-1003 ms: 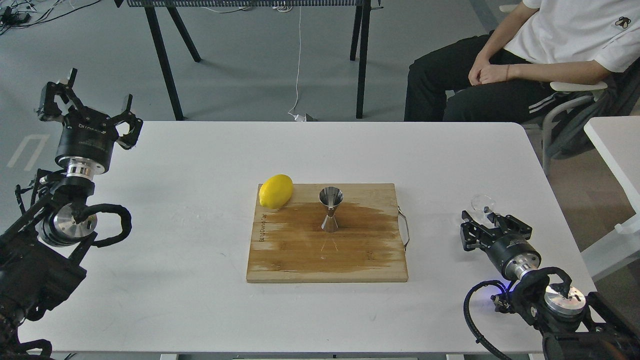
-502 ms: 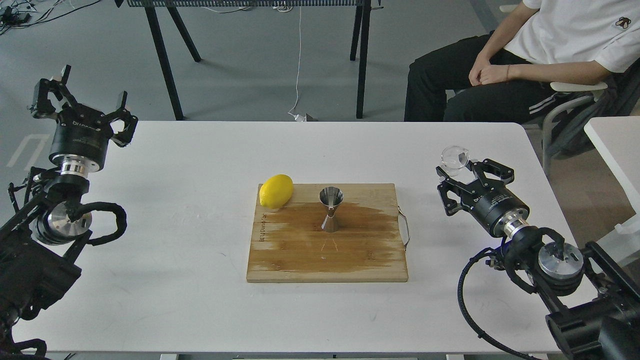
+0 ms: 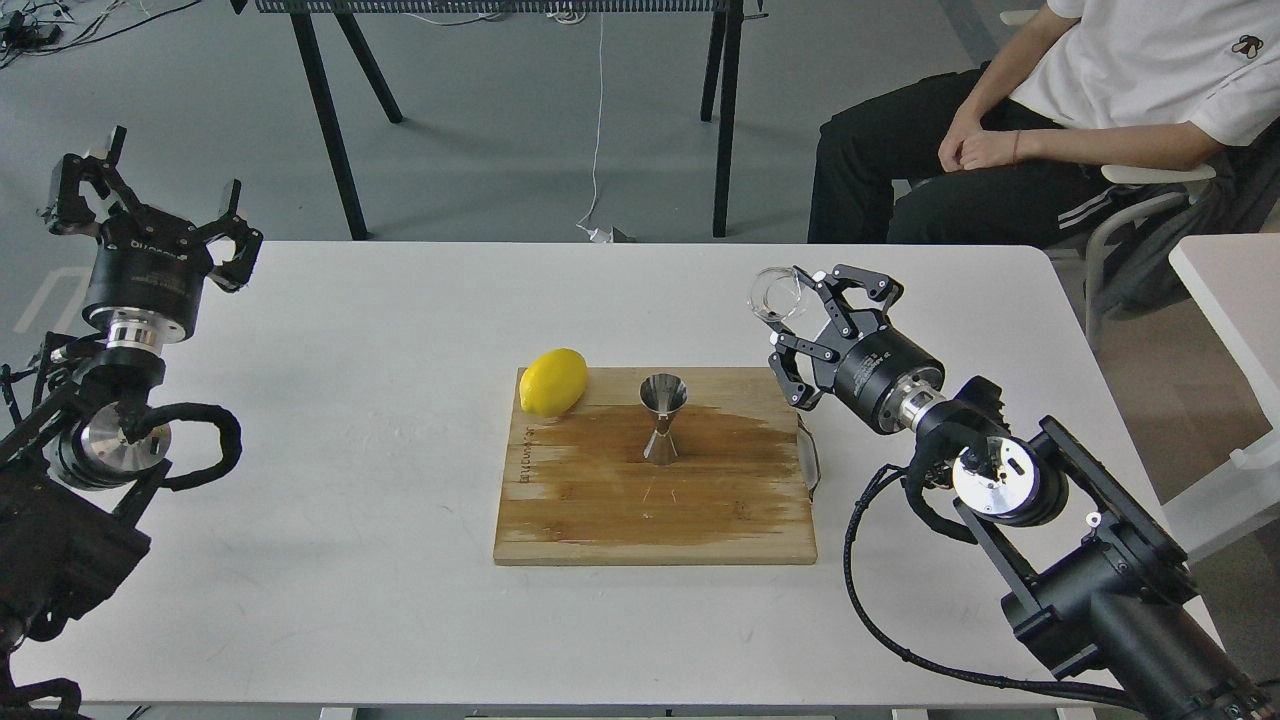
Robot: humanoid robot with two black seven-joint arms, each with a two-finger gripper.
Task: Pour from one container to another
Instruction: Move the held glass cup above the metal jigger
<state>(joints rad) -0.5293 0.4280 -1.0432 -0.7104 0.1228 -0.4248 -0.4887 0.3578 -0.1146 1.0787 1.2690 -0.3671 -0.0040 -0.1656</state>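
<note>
The cutting board (image 3: 655, 470) lies near the middle of the bench (image 3: 350, 560), its metal handle (image 3: 810, 455) on the side toward the bench's right edge, and a dark wet-looking stain spreads across much of its wood. The steel jigger (image 3: 662, 418) stands upright on the board's far half, just where it stood a second ago, and the lemon (image 3: 552, 381) sits unmoved at the board's far left corner, well apart from the jigger.

What has changed is on the right. A second ago the right hand (image 3: 800, 318) was low, close to the bench's right edge, with the clear cup (image 3: 774, 297) at its tips. It has since risen and swung inward, and it now hangs just beyond the board's far right corner. Its fingers are closed on the cup, which looks about upright with its mouth facing up. Whether any liquid is in the cup cannot be told. The cup is still off to the right of the jigger and farther back, not over its mouth, so pouring has not begun; I judge the carry nearly finished, with a short move left toward the jigger before the tilt. The jigger's narrow mouth will demand careful alignment.

At the far left corner of the bench, the left hand (image 3: 148, 200) stands raised with fingers spread wide, holding nothing; it has drifted slightly outward.

Beyond the far edge sits a person (image 3: 1050, 120), hands clasped.
</note>
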